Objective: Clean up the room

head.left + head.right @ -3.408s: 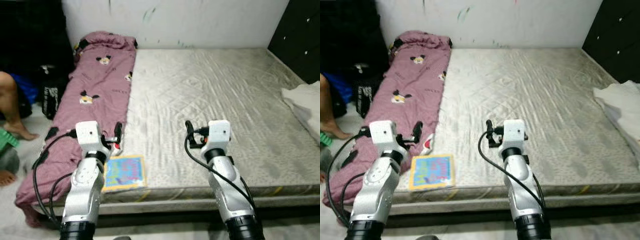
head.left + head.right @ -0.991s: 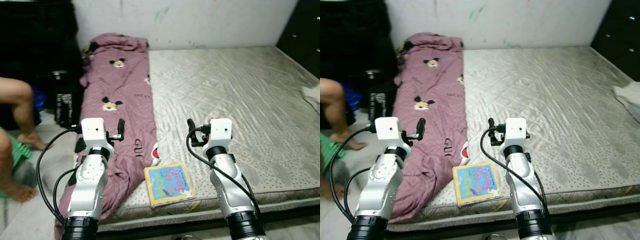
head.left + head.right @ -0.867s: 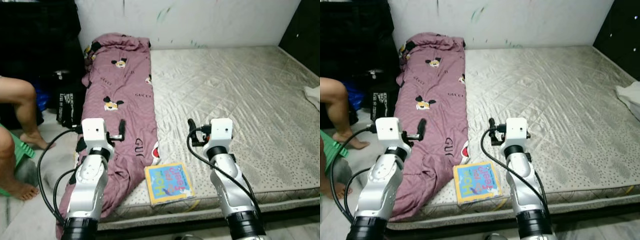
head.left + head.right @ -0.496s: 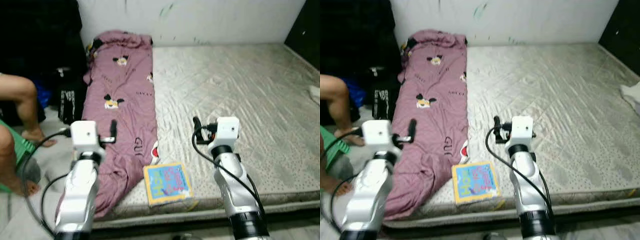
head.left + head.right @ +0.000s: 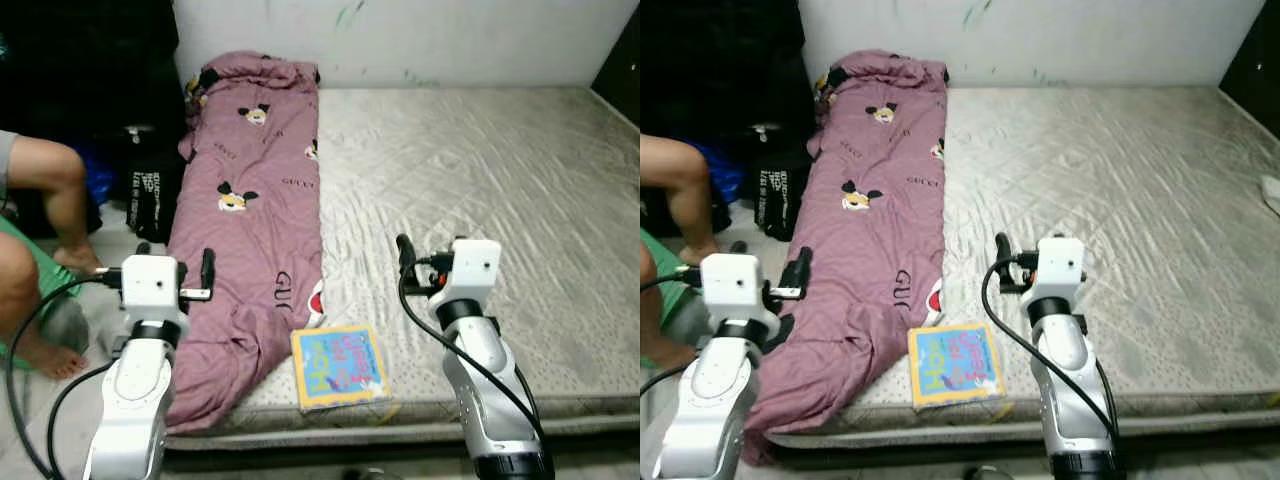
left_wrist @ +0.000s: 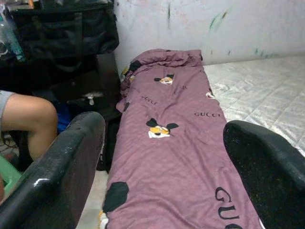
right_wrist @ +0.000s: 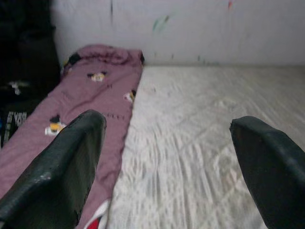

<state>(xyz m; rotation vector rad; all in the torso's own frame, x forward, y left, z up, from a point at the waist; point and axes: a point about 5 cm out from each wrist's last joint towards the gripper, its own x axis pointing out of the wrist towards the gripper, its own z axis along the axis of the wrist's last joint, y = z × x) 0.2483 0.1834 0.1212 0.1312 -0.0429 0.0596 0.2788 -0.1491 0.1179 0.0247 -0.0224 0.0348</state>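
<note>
I see the book (image 5: 339, 366) at lower centre between my 2 open tools, left tool (image 5: 206, 272) and right tool (image 5: 404, 252), nearer the right.

I have both silver arms raised in front of me, elbows bent, forearms reaching forward and wrists level with each other. My left hand (image 6: 162, 157) has its two black fingers (image 6: 52, 176) spread wide apart with nothing between them. My right hand (image 7: 167, 167) is in the same pose, its fingers (image 7: 57, 167) parted just as wide and holding nothing.
</note>
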